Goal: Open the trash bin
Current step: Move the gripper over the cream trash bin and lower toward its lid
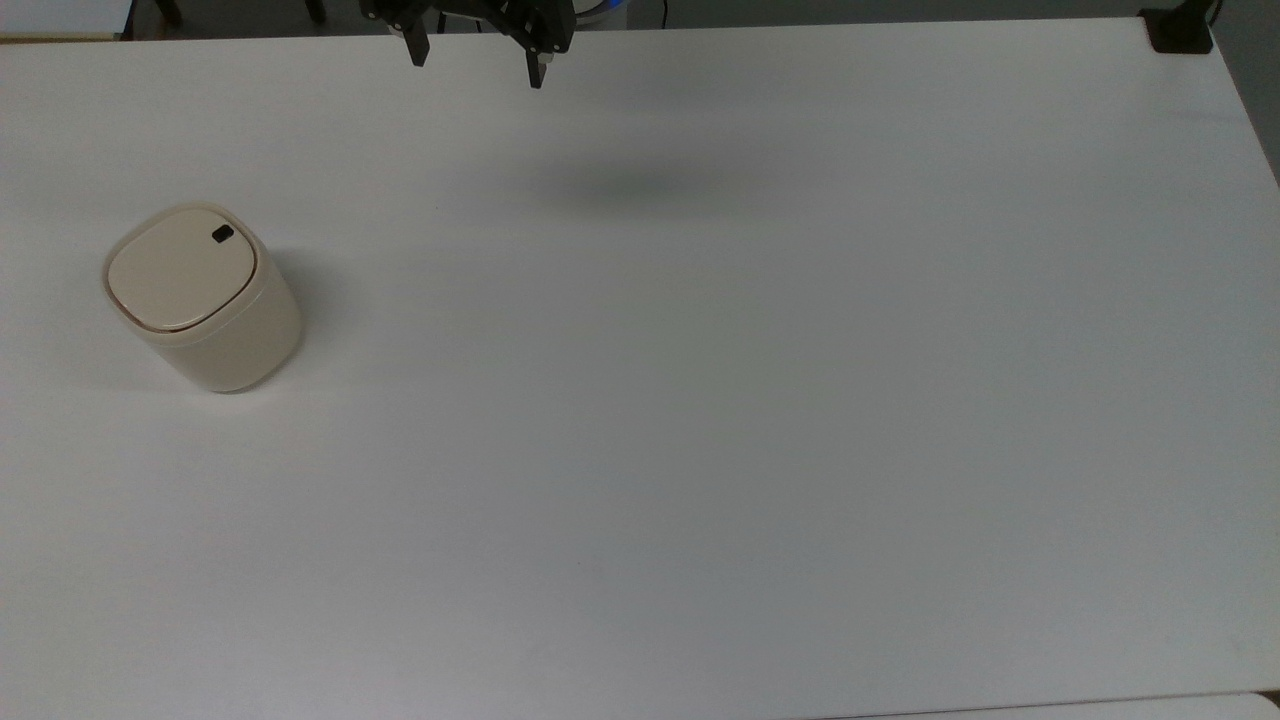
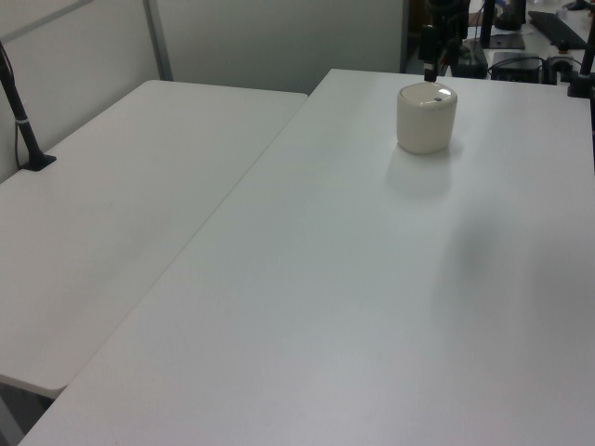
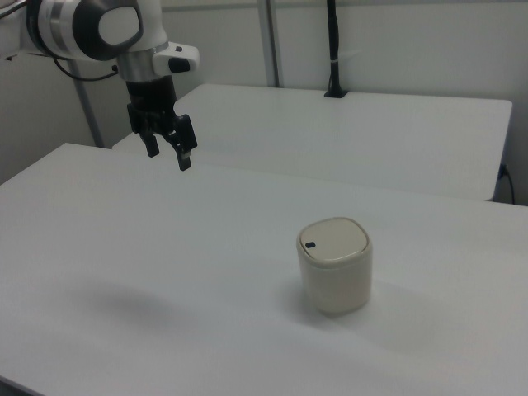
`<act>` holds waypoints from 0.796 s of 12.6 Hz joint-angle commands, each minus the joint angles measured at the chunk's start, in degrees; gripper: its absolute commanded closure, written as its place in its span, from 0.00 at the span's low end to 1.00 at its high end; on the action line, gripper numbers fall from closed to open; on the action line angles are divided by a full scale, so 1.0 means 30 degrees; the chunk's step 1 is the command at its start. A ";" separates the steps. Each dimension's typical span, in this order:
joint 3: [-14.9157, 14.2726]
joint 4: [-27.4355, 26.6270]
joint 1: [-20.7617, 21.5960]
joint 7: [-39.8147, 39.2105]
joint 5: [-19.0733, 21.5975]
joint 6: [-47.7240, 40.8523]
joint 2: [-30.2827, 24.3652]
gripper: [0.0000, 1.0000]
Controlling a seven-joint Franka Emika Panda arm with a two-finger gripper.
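The trash bin (image 1: 203, 297) is a small cream-beige tub with a flat lid lying shut and a black button mark (image 1: 222, 234) near the lid's edge. It stands on the white table at the top view's left; I also see the bin (image 2: 427, 117) in the left view's upper right and the bin (image 3: 334, 264) right of centre in the right view. My gripper (image 1: 477, 65) hangs open and empty high above the table at the top view's upper edge, well away from the bin. In the right view the gripper (image 3: 168, 153) sits at upper left.
The white table (image 1: 700, 400) spreads wide around the bin. A second white table (image 2: 121, 204) adjoins it on the left view's left. A black clamp (image 1: 1180, 35) sits at the top view's upper right corner, and a black post (image 3: 334, 49) stands on the far table.
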 commanded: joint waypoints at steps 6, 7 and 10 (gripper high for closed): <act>0.0195 -0.0338 -0.0195 -0.0840 0.0359 -0.0167 0.0163 0.00; 0.0195 -0.0338 -0.0195 -0.0840 0.0359 -0.0167 0.0163 0.00; 0.0107 0.0039 -0.0340 -0.1309 0.0388 -0.0050 0.0308 0.60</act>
